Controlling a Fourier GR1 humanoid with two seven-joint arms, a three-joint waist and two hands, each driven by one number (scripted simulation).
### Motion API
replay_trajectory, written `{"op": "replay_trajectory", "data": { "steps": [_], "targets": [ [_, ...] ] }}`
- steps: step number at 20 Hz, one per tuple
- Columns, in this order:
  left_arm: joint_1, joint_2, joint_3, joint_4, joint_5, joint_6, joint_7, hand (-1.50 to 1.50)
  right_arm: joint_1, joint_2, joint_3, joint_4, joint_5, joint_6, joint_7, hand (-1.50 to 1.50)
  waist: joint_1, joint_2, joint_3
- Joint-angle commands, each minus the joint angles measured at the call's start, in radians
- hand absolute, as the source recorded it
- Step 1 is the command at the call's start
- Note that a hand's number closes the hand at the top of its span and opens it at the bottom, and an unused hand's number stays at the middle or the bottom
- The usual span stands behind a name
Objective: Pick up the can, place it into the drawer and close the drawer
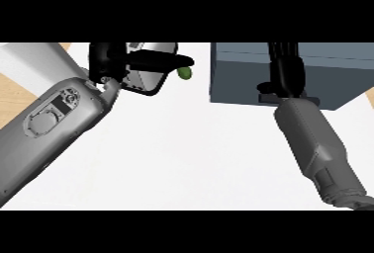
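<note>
Near the counter's point(190, 158) far edge, the left hand point(142, 66) curls round a small green-tipped can point(185, 73), mostly hidden. Probably light, rigid, smooth: best taken around its sides. The right hand point(286, 59) presses straight fingers on the drawer point(241, 74).

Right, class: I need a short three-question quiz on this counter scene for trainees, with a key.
1. True or false: the right hand is at the blue-grey drawer box.
2. What colour is the small thing at the tip of the left hand? A red, B green, C blue.
3. Fill in: the counter is ___ in colour.
Key: 1 true; 2 B; 3 white.
</note>
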Motion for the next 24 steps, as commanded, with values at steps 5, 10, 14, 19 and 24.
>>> {"op": "replay_trajectory", "data": {
  "steps": [5, 10, 14, 19, 24],
  "targets": [
    [0.099, 0.035, 0.005, -0.098, -0.02, -0.018, -0.017, -1.5, -0.186, -0.022, -0.037, 0.176, 0.012, 0.024, 0.045, -1.5, 0.041, 0.026, 0.007],
    [0.163, 0.054, 0.034, -0.128, -0.016, -0.05, -0.055, -1.5, -0.216, -0.006, -0.05, 0.217, 0.006, 0.001, 0.037, -1.5, 0.034, 0.029, 0.006],
    [0.186, -0.004, -0.003, -0.13, -0.057, 0.003, -0.062, -1.5, -0.23, -0.004, -0.072, 0.235, -0.026, 0.02, -0.032, -1.5, 0.028, 0.032, 0.008],
    [0.193, 0.059, 0.043, -0.144, -0.036, -0.048, -0.06, -1.5, -0.267, 0.015, -0.194, 0.175, -0.191, 0.081, -0.176, -1.5, 0.031, 0.028, 0.01],
    [0.204, 0.047, 0.056, -0.132, -0.037, -0.054, -0.072, -1.5, -0.297, 0.045, -0.286, 0.168, -0.301, 0.145, -0.243, -1.5, 0.021, 0.029, 0.01]
  ]
}}
